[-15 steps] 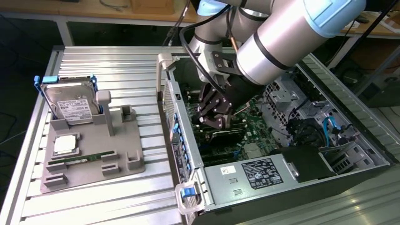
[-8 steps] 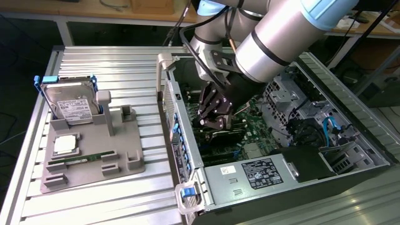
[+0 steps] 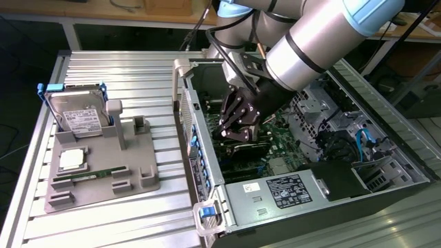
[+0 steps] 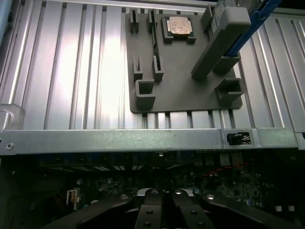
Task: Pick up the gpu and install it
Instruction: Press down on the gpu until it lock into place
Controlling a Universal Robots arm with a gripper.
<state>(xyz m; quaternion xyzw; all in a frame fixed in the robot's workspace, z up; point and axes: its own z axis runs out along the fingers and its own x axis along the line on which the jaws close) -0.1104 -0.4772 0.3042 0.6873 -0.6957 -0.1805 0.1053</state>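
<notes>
gpu (image 3: 249, 150): standing on edge inside the open computer case (image 3: 386, 134), just beneath the gripper.
gripper (image 3: 236, 132): lowered into the case over the card; closed.
motherboard (image 3: 279, 137): seen around and under the gripper.
grey fixture tray (image 4: 181, 90): placed outside the case, well apart from the gripper, with the hard drive (image 3: 77, 116) held in it.

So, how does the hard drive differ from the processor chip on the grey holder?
The hard drive stands upright; the processor chip lies flat. The hard drive is clearly larger and oblong, the chip small and nearly square. The hard drive sits in a blue frame; the chip has none. Both rest on the grey holder.
</notes>
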